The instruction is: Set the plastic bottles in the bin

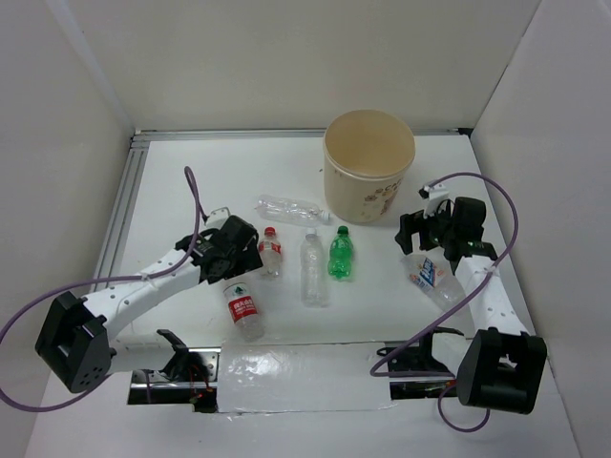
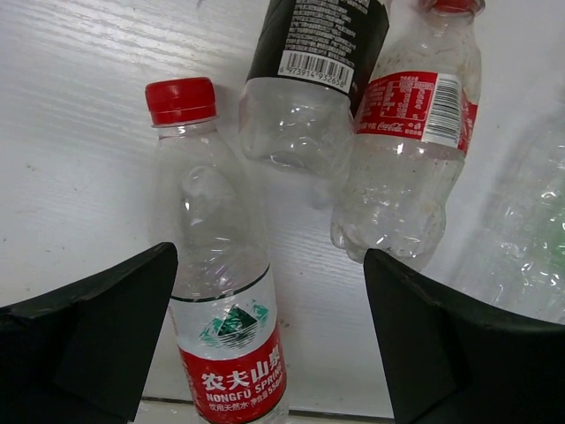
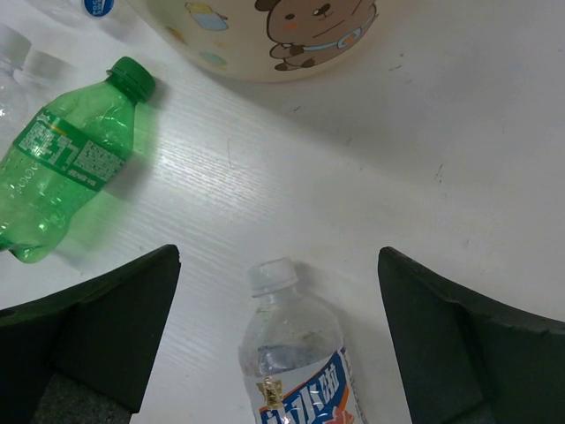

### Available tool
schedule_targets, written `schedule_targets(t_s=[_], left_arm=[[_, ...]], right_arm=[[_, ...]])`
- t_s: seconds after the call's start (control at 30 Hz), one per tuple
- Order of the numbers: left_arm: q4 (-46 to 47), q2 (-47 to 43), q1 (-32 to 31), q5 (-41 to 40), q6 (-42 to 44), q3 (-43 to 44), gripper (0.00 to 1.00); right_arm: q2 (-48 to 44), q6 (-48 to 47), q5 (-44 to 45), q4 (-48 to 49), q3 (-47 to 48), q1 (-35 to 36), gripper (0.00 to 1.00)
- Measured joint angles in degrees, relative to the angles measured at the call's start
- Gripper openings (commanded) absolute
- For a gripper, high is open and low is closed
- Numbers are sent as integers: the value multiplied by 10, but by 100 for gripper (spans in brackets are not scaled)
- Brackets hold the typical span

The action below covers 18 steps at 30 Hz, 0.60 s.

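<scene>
well, both sets of jaws stand wide open and hold nothing. the left jaws hang above a red-capped bottle (image 2: 221, 291) lying flat on the worktop (image 2: 71, 132). in the wrist view its labelled belly sits between the two sides, nearer the left one. a black-labelled bottle (image 2: 309, 79) and a red-labelled bottle (image 2: 406, 150) lie just beyond it. the right jaws hover over the blue-labelled bottle (image 3: 296, 362), whose white cap points toward the bin (image 3: 265, 35); the green bottle (image 3: 66, 168) lies off to the left. the bin stands upright at the far right of centre, and no bottle shows inside it. the bottles look empty, so probably light, thin-walled, quick to dent or roll, and smooth enough to slip. best pinched gently across the labelled middle.
</scene>
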Motion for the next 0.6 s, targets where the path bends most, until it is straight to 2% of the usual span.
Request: schedule_targets(t_s=[0.33, 0.6], left_arm=[[-50, -47, -15, -53, -42, 3, 100], [-44, -43, -15, -48, -77, -87, 95]], right_arm=[[10, 0, 0, -8, 0, 0, 100], [10, 3, 0, -7, 0, -2, 100]])
